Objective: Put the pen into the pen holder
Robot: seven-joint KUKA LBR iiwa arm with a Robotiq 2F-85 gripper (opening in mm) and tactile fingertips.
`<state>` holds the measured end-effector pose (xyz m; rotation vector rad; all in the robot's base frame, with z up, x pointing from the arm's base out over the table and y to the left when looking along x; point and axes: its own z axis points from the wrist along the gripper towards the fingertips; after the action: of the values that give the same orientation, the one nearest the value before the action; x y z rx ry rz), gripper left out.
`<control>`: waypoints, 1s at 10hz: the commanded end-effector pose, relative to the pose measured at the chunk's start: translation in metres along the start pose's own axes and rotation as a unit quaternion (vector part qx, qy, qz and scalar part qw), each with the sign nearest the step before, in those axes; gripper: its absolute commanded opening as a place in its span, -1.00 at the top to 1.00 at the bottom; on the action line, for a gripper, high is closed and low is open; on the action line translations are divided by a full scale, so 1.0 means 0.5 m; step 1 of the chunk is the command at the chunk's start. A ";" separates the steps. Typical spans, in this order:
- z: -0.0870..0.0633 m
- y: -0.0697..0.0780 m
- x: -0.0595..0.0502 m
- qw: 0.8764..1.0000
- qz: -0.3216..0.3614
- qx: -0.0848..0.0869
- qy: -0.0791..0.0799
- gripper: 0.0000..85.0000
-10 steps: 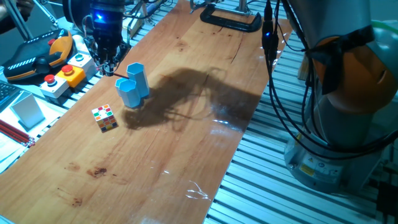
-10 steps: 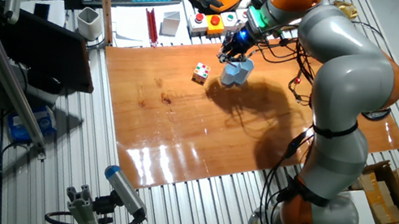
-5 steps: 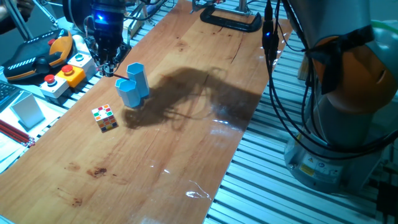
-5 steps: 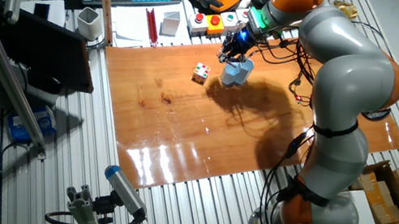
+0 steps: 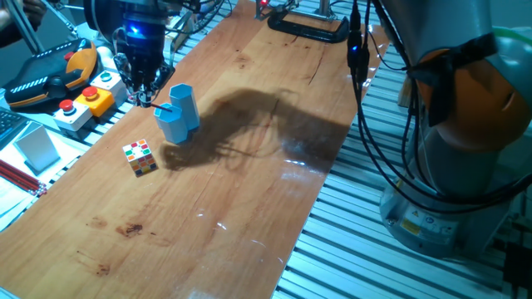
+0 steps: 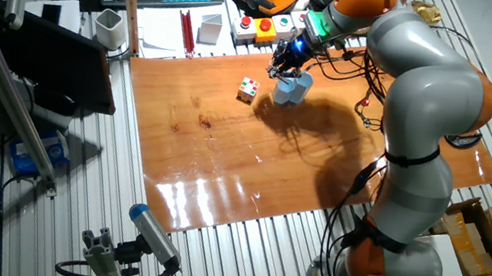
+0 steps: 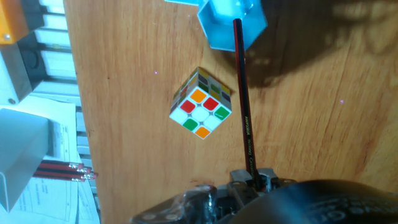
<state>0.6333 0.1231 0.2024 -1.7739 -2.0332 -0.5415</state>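
We see the fingers (image 7: 252,180) closed tight on the pen (image 7: 242,102); in the hand view the pen reaches out from them toward the pen holder (image 7: 231,22), and its far tip sits over the blue tube's opening; the pen holder (image 5: 178,112) stands upright on the wooden counter (image 5: 249,166); a little coloured cube (image 7: 201,104) lies near it, just beside the pen

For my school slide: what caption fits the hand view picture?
The gripper holds the pen pointing at the blue pen holder, beside a multicoloured cube.
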 end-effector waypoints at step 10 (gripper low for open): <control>0.013 0.001 -0.028 1.000 0.003 -0.002 0.015 0.98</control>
<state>0.6352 0.1147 0.1893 -1.7629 -2.0076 -0.5691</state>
